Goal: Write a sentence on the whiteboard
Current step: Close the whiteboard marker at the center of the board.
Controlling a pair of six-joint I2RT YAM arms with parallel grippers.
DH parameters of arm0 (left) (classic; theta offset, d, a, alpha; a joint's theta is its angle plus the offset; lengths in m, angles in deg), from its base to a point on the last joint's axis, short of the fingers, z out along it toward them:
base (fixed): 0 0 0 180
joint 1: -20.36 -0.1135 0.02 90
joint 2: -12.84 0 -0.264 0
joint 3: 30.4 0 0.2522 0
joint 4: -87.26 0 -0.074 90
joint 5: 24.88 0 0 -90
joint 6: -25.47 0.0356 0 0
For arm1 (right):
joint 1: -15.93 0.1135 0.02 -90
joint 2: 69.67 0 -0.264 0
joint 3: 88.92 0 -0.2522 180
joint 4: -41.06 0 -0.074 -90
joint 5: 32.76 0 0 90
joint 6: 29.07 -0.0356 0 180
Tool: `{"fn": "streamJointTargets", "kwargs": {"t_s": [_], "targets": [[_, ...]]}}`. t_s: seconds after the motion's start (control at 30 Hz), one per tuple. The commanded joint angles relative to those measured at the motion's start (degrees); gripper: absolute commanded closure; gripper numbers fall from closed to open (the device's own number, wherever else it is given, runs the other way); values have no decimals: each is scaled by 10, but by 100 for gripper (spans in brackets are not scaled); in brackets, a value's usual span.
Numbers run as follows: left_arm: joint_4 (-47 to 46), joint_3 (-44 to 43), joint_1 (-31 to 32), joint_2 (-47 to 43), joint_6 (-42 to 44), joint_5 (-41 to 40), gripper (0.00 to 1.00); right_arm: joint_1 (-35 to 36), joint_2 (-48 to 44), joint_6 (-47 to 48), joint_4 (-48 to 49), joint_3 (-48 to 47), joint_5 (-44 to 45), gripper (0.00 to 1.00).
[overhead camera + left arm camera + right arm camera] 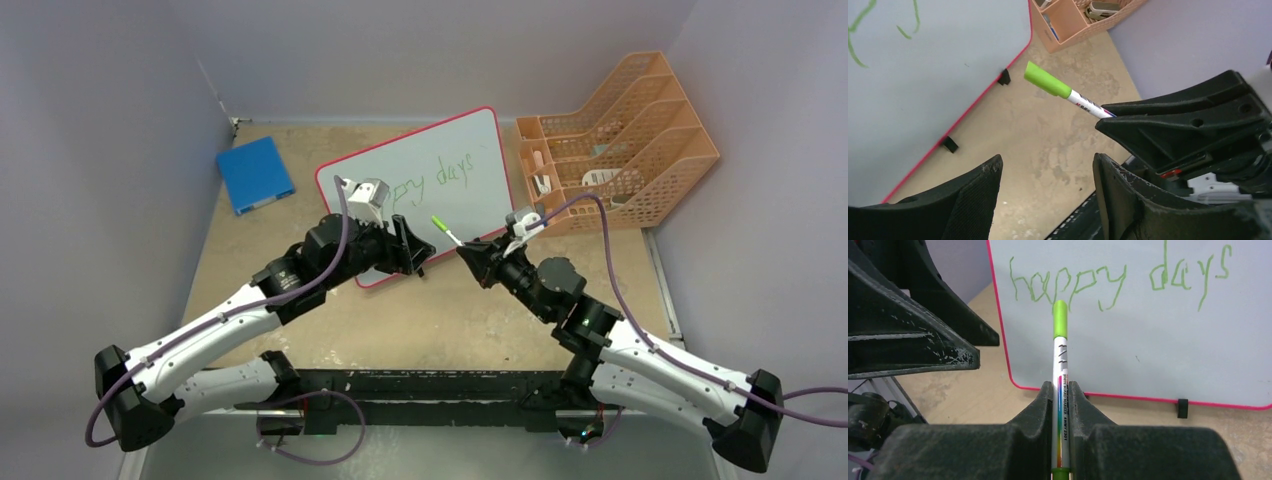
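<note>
The whiteboard [440, 170] with a thin red rim lies tilted on the table; it also shows in the right wrist view [1148, 350] and the left wrist view [923, 75]. The sentence [1118, 282] in green letters reads "happy days"; in the top view [455, 165] my left arm covers its start. My right gripper [1061, 390] is shut on a white marker [1060, 365] with its green cap on, held just off the board's near edge [443, 229]. My left gripper [1048, 167] is open and empty, close to the marker's cap [1046, 79], not touching it.
An orange mesh file organiser [620, 140] with small items stands at the back right. A blue square pad [255, 173] lies at the back left. The board's black feet [1004, 76] rest on the tan tabletop [450, 320]. Grey walls close in on three sides.
</note>
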Motion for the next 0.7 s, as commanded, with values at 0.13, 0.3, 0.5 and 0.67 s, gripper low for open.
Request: {"fn": "streamJointTargets", "kwargs": {"t_s": [0.13,0.3,0.5,0.67], "targets": [[-53,2,-2,10,-232,-3,35,-1,-32,59,148,46,21,100],[-110,35,-2,19,-323,-20,36,-1,-41,66,170,61,18,100],[-189,30,-2,67,-358,10,36,-1,-36,71,190,70,6,100],[-227,29,-2,91,-376,13,37,-2,-17,74,201,67,1,100]]}}
